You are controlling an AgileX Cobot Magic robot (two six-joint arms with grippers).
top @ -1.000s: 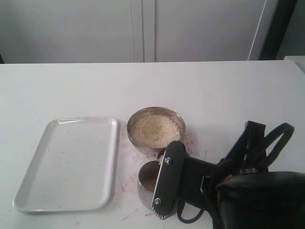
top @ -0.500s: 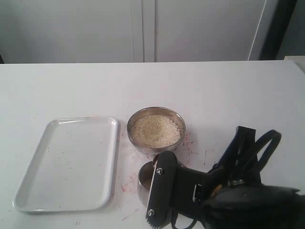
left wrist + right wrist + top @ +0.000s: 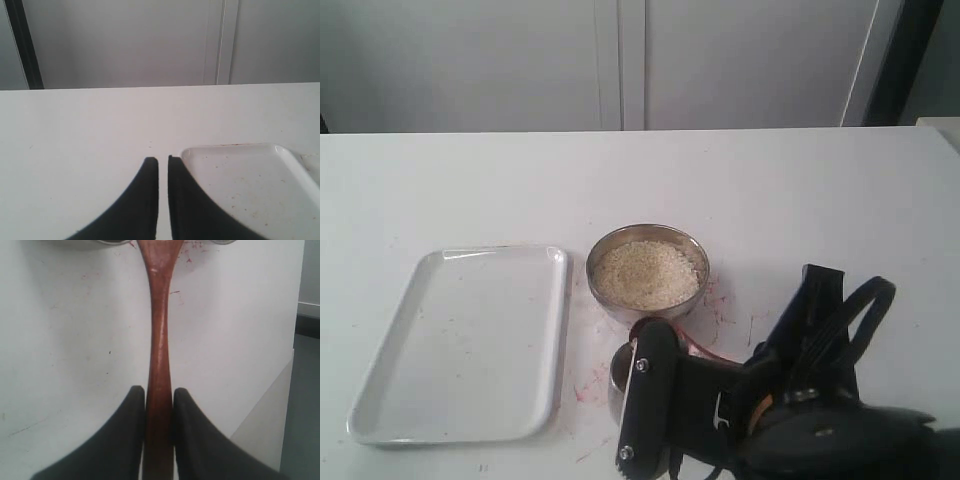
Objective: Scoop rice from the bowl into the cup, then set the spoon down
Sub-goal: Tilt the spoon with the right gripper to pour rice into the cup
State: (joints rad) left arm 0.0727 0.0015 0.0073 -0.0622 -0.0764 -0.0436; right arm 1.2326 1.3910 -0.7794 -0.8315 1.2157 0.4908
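Black fingers (image 3: 135,410) of the right gripper (image 3: 159,394) are pinching the long thin handle of the slim reddish-brown wooden spoon (image 3: 159,335), one finger pressing on each side of it. The handle is running straight out from between them above the white table (image 3: 65,340).

In the exterior view this arm is filling the lower right of the frame. The spoon's small oval head (image 3: 642,328) is showing just in front of the arm's black body, near the lower centre. It is sitting just beside the near rim of the round, shallow, shiny steel bowl (image 3: 647,232) and at the far edge of the small shiny steel cup (image 3: 619,372). Whether the head is touching either one cannot be told. The cup is standing just below the bowl in the frame, mostly hidden behind the arm. Pale beige rice (image 3: 647,275) is heaping in the bowl, at the centre of the frame. Small red flecks (image 3: 585,390) are dotting the table around both vessels.

A white rectangular tray (image 3: 460,340) is lying flat on the table at the lower left, just beside the bowl and cup.

The left gripper (image 3: 162,161) is holding its dark fingers almost pressed together, with only a thin slit between them and nothing in it. It is hanging over the table at a corner of the tray.
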